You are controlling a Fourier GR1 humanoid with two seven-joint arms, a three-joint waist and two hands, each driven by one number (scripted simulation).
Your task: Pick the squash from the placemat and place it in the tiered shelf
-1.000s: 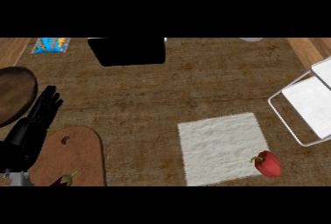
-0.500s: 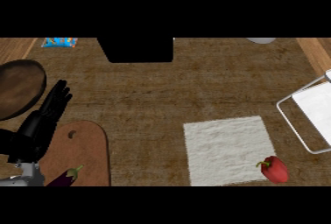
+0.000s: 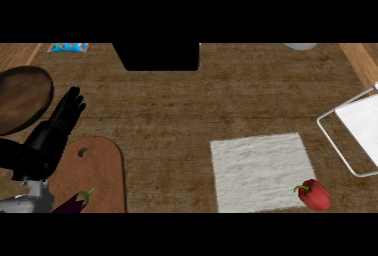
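A white placemat [image 3: 260, 171] lies on the brown counter at the lower right of the head view. At its lower right corner rests the squash, which looks like a red pepper [image 3: 314, 194] with a green stem. The white wire tiered shelf [image 3: 360, 131] enters from the right edge. My left hand [image 3: 53, 132] stands at the left with straight fingers pointing up, holding nothing, far from the placemat. My right hand does not show.
A wooden cutting board [image 3: 97, 172] lies at the lower left with a purple eggplant [image 3: 76, 202] on it. A dark round pan [image 3: 21, 97] sits at the left edge. A black box [image 3: 156, 56] and a blue packet [image 3: 68, 47] are at the back.
The whole view has shifted: placemat, squash and shelf sit further right, and the eggplant has come more into view. My left hand keeps its pose.
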